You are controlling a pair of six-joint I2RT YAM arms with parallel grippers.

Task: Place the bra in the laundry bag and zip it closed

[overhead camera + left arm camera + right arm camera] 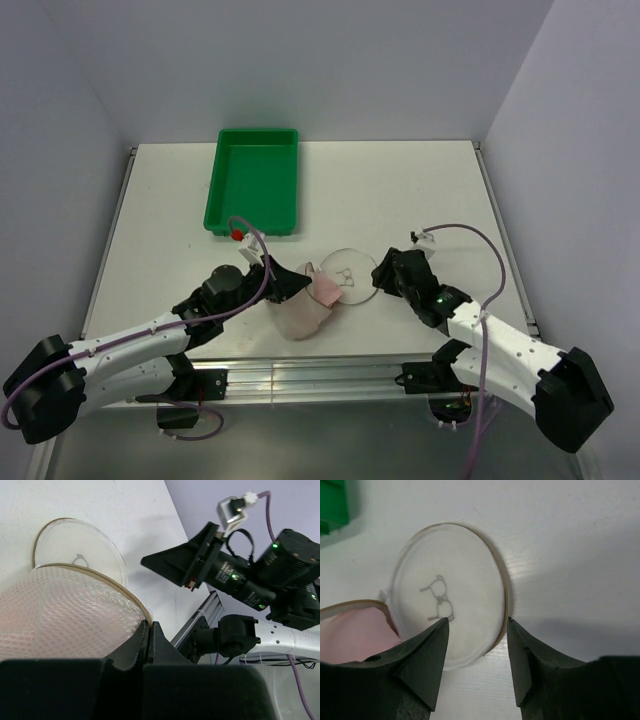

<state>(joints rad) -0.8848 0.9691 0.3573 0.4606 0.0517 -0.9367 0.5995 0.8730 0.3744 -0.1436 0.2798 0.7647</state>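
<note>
Bra (327, 291) pokes from the laundry bag (298, 318) on a white surface (420, 180), pale walls (300, 60) around; bag opens diagonally toward far right; left fingers (150, 645) clamp its rim, right fingers (422, 665) stand open, holding nothing.

From here I see the white table (420, 190) carrying a green tray (255, 185) toward its far edge, left of centre, and the laundry bag (300, 320) lying open near the middle of its near edge.
</note>
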